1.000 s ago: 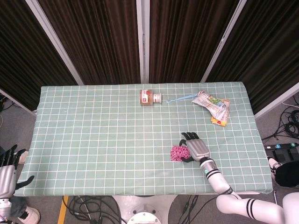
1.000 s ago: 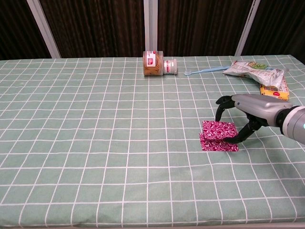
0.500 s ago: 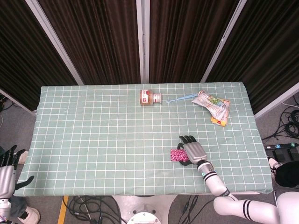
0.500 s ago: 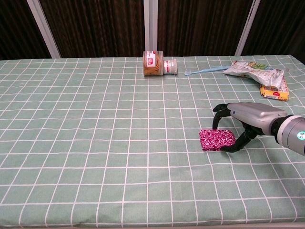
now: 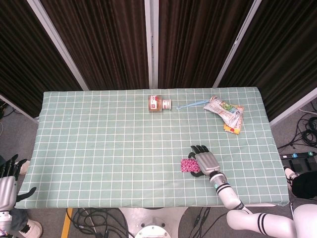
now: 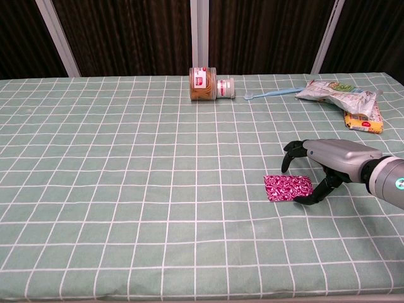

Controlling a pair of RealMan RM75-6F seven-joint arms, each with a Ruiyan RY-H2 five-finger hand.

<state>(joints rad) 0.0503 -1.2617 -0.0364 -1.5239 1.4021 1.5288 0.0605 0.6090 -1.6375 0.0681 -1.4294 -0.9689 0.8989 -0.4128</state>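
Fingers (image 6: 291,153) of right hand (image 6: 328,165): spread and arched over pink patterned packet (image 6: 288,187), tips pointing down; thumb low at packet's near right corner, seems to touch it, though contact can't be confirmed. Nothing gripped; packet lies flat on cloth.

Right hand, head view (image 5: 205,159): palm down, just right of packet (image 5: 188,165), near front-right part of table.

Left hand (image 5: 7,186): off table at lower left, head view only; fingers apart, nothing held.

Table (image 6: 126,189): green cloth w/ white grid.

Jar (image 6: 203,84): on its side, far edge, centre; brown contents, white lid toward right. Head view (image 5: 159,103).

Blue toothbrush (image 6: 271,93): just right of jar, lying flat.

Snack bags (image 6: 338,93): far right corner, crumpled, overlapping a yellow pack (image 6: 363,119). Well apart from packet and hand.

Backdrop: dark curtains w/ pale frame bars.
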